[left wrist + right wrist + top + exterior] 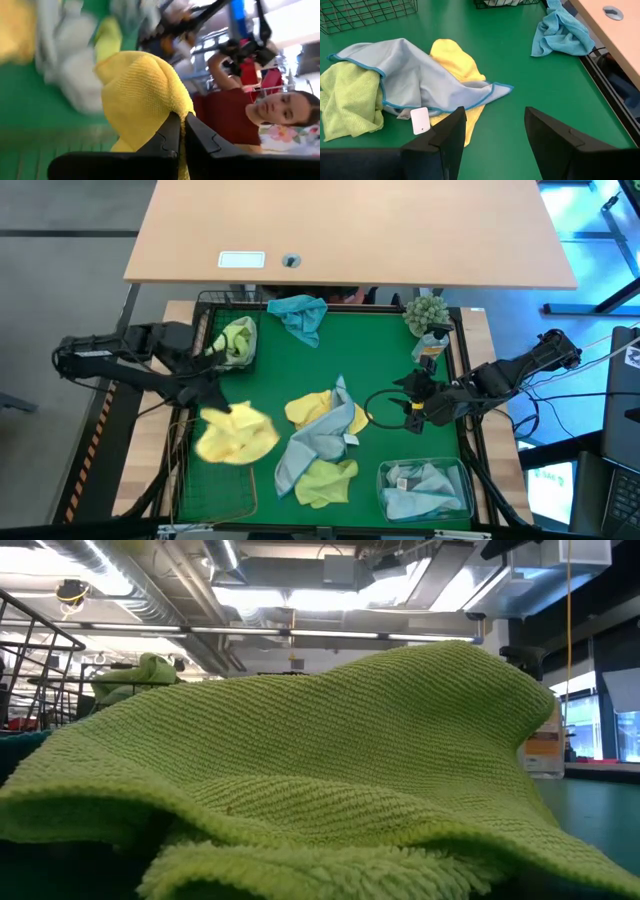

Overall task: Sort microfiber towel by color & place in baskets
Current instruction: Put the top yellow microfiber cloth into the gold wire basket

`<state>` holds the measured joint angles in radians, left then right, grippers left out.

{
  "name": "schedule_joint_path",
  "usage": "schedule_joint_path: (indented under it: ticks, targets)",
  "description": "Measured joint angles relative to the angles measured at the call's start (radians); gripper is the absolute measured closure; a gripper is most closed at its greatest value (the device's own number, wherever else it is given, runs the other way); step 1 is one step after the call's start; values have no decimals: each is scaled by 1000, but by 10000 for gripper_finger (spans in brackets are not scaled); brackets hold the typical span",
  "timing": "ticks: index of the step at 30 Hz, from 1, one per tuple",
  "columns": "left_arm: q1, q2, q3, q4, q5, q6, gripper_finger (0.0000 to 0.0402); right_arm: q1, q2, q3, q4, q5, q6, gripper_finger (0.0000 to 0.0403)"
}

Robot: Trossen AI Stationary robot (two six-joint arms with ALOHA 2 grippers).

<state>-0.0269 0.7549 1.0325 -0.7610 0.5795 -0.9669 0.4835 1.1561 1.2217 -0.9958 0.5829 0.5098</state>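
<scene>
My left gripper hangs above the mat's left side, shut on a yellow towel just beyond the tan wire basket. The black wire basket at the far left has a green towel lying in it. The clear tub at the near right holds grey-blue towels. A yellow, a grey-blue and a lime-green towel lie heaped mid-mat. A blue towel lies at the far edge. My right gripper hovers open to the right of the heap, touching nothing. My left gripper pinches a bunched part of the yellow towel between its two shut fingers. How many layers are caught does not show. The towel bulges out ahead of the fingertips and hangs slack from them, lifted off the mat.
A small potted plant and a bottle stand at the far right corner. A wooden desk lies beyond the far edge. A person in a red top stands beyond the table. In the low view, a lime-green towel fills the foreground.
</scene>
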Motion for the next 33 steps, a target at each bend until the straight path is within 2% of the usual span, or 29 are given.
schedule_joint_path:
  ticks: [5,10,13,22,26,33]
  targets:
    - [-38,-15,0,-240,-5,-125,395,0,0,0,0,0,0,200]
    - [-60,-16,0,-499,-59,-173,395,0,0,0,0,0,0,200]
    - [-68,-16,0,-595,-90,-183,395,0,0,0,0,0,0,200]
    - [-69,-16,0,-637,-124,-183,390,0,0,0,0,0,0,200]
    - [-68,-8,0,-633,-169,-183,374,0,0,0,1,0,0,200]
    - [-68,8,0,-630,-180,-183,337,0,0,0,1,0,0,200]
